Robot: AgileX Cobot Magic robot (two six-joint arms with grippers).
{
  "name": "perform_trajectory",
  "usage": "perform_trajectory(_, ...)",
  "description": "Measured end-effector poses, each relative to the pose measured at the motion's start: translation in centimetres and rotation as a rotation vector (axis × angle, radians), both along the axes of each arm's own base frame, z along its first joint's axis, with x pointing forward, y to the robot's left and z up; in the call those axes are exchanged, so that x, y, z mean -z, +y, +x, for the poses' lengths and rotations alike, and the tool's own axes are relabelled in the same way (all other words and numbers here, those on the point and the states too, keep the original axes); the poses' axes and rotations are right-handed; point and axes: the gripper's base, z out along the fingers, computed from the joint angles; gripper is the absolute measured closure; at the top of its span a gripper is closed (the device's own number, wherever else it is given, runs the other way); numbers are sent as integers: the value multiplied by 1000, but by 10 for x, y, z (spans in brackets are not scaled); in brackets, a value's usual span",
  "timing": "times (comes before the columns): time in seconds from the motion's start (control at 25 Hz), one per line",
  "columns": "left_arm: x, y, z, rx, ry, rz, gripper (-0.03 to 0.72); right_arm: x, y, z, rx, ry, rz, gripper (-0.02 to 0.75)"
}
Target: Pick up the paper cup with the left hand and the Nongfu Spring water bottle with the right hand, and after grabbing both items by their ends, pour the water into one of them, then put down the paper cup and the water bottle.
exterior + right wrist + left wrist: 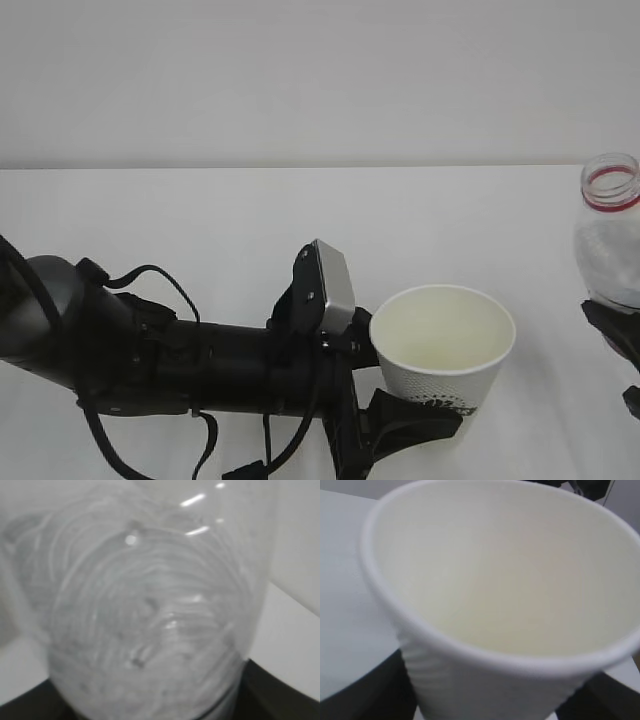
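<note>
The left hand [400,400] reaches in from the left near edge, its fingers spread wide around the lower part of the cup [443,347] and gripping it upright near the middle of the table [200,220]. At the far right edge, the right hand [615,340] clasps the uncapped bottle [610,235] low on its body, standing upright and well apart from the cup.

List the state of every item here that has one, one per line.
Cup: upright, held low by the left gripper, inside looks near empty.
Bottle: upright, cap off, held by the right gripper.
Left gripper: shut on cup.
Right gripper: shut on bottle.
</note>
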Motion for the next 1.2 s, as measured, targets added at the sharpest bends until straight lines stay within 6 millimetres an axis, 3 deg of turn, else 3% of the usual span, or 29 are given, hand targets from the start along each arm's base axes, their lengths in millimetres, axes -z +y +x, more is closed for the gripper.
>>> perform_trajectory(0.4, 1, -6, -12, 67, -2, 8, 146, 0, 0, 0, -52, -25, -103, 289)
perform_trajectory(1.2, 0, -7, -12, 66, -1, 3, 146, -1, 1, 0, -166, -94, -320, 289)
